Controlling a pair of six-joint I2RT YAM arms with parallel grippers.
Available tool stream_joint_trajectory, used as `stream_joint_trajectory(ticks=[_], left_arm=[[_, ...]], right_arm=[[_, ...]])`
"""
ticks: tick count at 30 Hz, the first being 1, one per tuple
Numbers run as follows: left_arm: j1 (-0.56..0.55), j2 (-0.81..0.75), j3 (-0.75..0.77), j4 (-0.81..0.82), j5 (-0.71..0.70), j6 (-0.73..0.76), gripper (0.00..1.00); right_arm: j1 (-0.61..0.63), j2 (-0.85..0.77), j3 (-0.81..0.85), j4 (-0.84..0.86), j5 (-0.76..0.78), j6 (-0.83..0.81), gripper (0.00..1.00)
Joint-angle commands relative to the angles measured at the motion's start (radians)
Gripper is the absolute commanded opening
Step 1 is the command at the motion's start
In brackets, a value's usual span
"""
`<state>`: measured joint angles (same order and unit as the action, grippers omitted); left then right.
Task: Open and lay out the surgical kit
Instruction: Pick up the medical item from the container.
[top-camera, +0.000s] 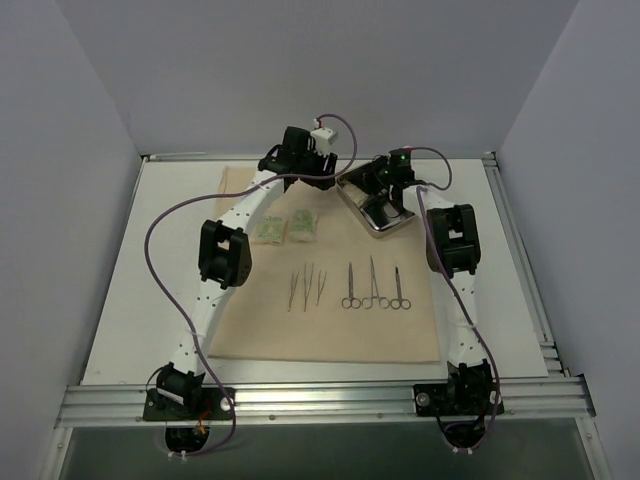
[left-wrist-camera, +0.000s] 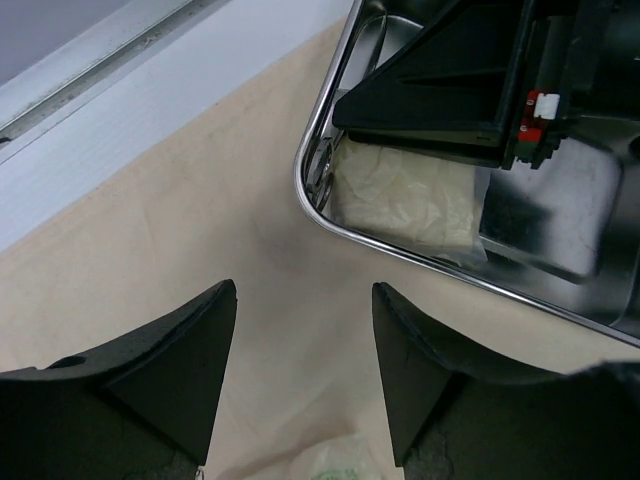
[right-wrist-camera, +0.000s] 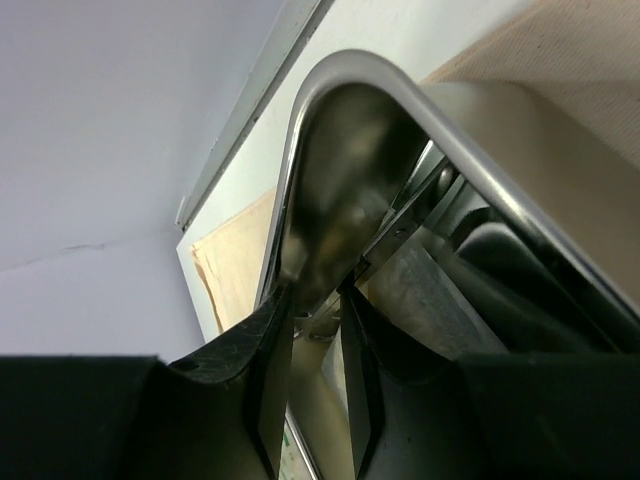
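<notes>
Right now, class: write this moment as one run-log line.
left gripper open, over cloth | right gripper part open, inside tray | in tray: white packet | on cloth: tweezers, forceps, two packets

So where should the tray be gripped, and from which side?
Grip the tray by its rim from above, one jaw inside, one outside. It looks too wide to span, but the thin wall with its rolled lip fits between jaws. The side facing the left gripper is free.
</notes>
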<state>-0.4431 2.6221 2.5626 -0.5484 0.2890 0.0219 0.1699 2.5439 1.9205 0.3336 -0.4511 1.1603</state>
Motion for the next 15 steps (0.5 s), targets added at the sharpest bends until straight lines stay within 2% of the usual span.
stream_joint_trajectory(ticks=[1,7,12,15], left_arm=[[-0.008,0.05,0.079,0.099,0.036,0.015,0.66],[-0.016,0.094,0.123,0.125,0.046,0.069,0.66],[-0.017,0.108,0.143,0.139,0.038,0.056,0.66],[-0.017,0.108,0.15,0.14,0.073,0.052,0.66]], right_arm=[[0.003,0.033,-0.026,-0.093,-0.043,-0.028,0.22],[0.006,0.035,-0.069,0.024,-0.113,-0.021,0.22],[0.003,0.044,-0.08,0.209,-0.149,0.059,0.22],[0.003,0.058,-0.075,0.213,-0.132,0.108,0.26]])
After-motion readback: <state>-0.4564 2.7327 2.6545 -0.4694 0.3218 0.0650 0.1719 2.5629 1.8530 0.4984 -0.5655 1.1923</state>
